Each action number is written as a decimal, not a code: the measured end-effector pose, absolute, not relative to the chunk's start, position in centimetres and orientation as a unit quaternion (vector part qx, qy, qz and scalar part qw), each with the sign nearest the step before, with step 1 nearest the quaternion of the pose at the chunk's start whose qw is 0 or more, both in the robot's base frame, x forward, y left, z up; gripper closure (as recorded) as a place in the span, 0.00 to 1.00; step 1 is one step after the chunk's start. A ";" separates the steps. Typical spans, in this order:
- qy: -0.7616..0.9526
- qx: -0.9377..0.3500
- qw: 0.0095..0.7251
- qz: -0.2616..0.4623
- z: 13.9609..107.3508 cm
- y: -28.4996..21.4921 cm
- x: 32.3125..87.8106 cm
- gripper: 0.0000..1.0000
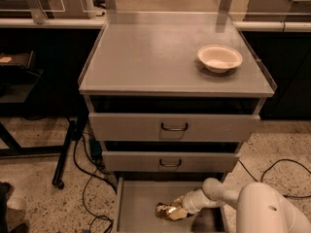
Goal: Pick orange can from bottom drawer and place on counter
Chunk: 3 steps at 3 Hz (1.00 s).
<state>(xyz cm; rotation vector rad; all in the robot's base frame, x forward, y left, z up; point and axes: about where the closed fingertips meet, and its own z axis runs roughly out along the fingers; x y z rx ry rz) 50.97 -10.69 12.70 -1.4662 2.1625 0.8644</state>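
The orange can (167, 211) is a small wrinkled golden can lying on the grey floor of the open bottom drawer (136, 203), near its middle. My gripper (179, 210) reaches into the drawer from the right on a white arm, and its tip is right against the can's right side. The counter (160, 52) is the wide grey top of the cabinet, far above the gripper.
A white bowl (219, 58) sits on the counter at the right. Two closed handled drawers (174, 127) lie between counter and bottom drawer. Black cables (82, 178) and a stand leg lie on the speckled floor at left. My white arm body (265, 210) fills the lower right.
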 end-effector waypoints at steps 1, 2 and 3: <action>0.771 -0.523 0.194 0.308 12.7 -10.7 51.0 0.89; 0.771 -0.523 0.194 0.308 12.7 -10.7 51.0 1.00; 0.776 -0.507 0.203 0.314 15.1 -11.4 50.7 1.00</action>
